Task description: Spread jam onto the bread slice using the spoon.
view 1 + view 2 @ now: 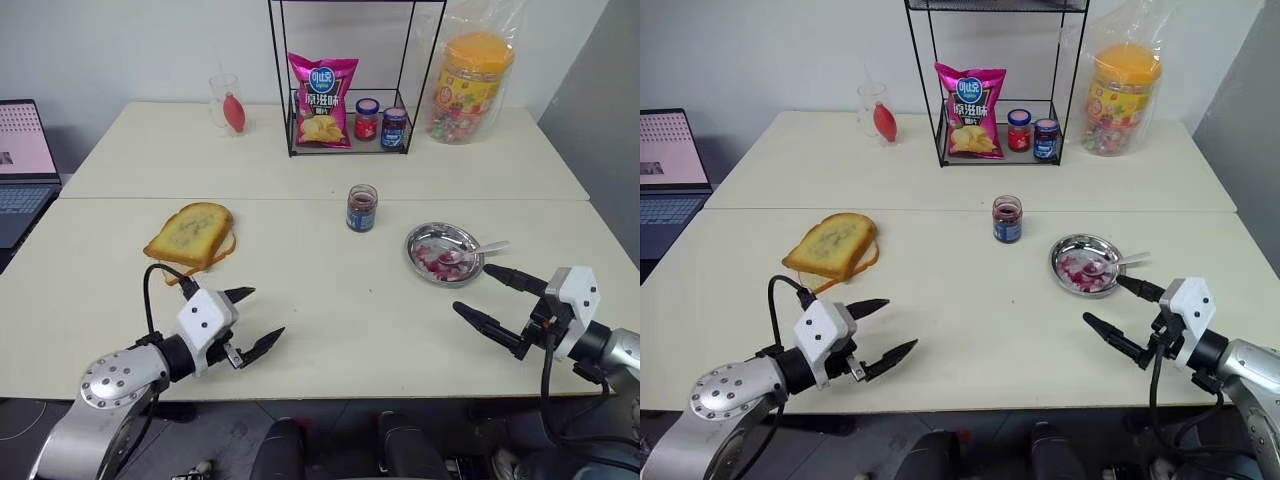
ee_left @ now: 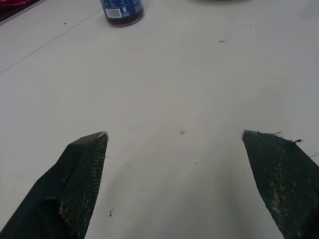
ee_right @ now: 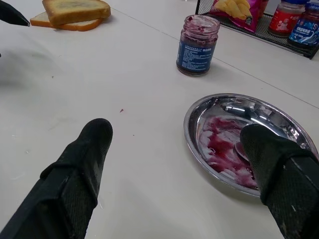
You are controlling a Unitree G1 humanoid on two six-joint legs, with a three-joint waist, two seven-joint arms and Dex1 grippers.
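The golden-brown bread slice (image 1: 190, 233) lies at the table's left, resting on a paler slice. The jam fills a small clear jar with a blue label (image 1: 362, 208) at mid-table, its lid off. The spoon (image 1: 485, 248) lies in a round steel dish (image 1: 411, 243) smeared with jam, handle pointing right. My left gripper (image 1: 268, 311) hovers open over bare table in front of the bread, holding nothing. My right gripper (image 1: 470, 288) is open and empty just in front of the dish. In the right wrist view the dish (image 3: 219, 102) and jar (image 3: 198, 45) lie ahead of the fingers.
A black wire rack (image 1: 283, 90) at the back holds a pink chip bag (image 1: 322, 100) and two small capped jars (image 1: 380, 124). A candy tub (image 1: 470, 85) stands right of it, a clear cup (image 1: 228, 103) to its left. A laptop (image 1: 22, 165) sits at the far left.
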